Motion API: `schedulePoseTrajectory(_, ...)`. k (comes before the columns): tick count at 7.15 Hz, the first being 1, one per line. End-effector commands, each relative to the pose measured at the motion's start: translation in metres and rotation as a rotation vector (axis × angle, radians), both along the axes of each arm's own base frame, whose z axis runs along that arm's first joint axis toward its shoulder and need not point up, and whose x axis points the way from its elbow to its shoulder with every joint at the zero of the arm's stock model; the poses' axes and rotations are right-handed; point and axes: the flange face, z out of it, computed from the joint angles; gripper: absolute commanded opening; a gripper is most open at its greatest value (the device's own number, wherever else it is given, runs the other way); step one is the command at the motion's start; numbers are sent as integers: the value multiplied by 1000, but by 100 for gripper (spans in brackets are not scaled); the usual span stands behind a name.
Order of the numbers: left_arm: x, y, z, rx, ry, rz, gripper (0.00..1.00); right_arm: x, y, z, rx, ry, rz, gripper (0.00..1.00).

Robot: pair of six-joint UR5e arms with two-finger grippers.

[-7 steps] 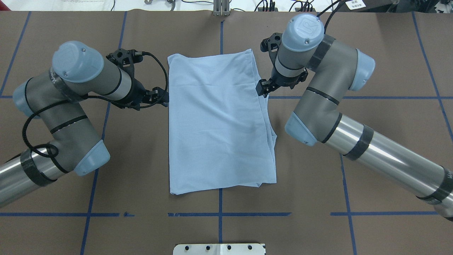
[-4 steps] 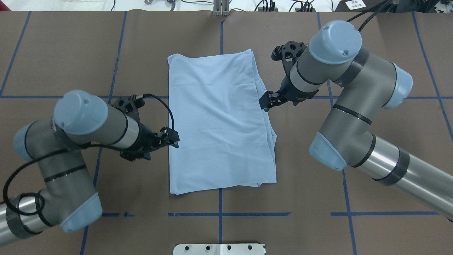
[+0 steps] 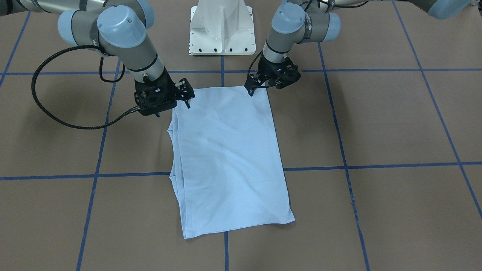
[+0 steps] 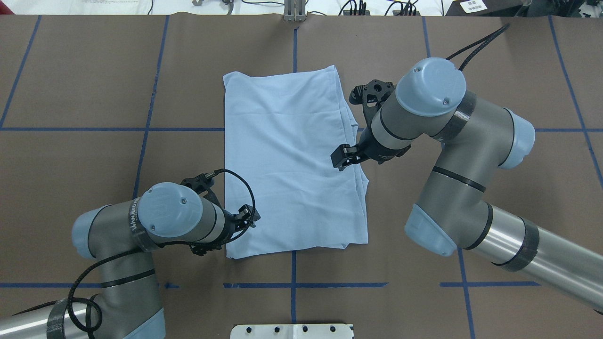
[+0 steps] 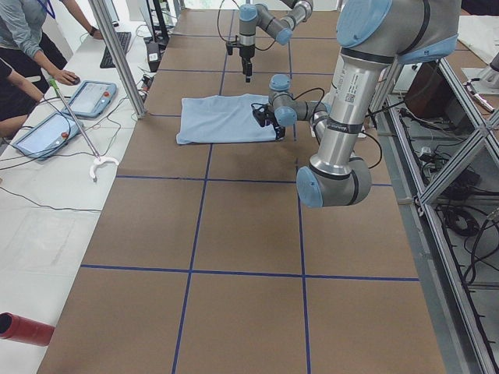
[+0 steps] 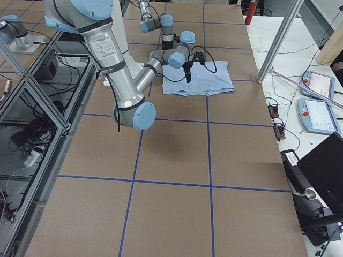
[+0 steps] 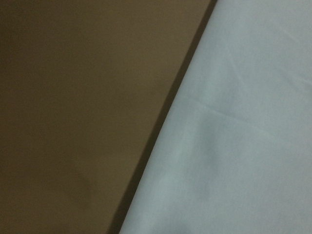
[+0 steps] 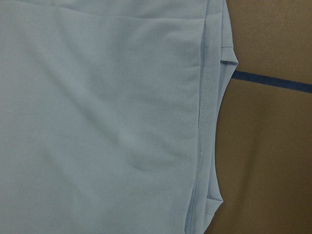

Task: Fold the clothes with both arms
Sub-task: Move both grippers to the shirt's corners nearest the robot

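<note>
L claw [image 4: 248, 217], R claw [image 4: 341, 157] at shirt [image 4: 292, 165] edges

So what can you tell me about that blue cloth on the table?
It's a pale light-blue T-shirt, soft knit, folded into a tall rectangle with sleeves and collar out of sight. It lies flat on the brown table, layered stitched edges showing along the robot's right side. The left claw hangs at its near left corner, the right claw over its right edge; contact unclear.
</note>
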Motion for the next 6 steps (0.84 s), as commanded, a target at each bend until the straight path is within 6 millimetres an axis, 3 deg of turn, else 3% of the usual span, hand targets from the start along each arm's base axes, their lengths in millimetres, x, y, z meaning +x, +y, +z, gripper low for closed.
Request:
schedulePoseTrajectory(1,1,1,-2,-12,-37,-9,94,-5,2,2,-1,6,-3,100)
schedulePoseTrajectory(6,12,21,7,-22,-66,29,87,-6,2,2,-2,7,-5,100)
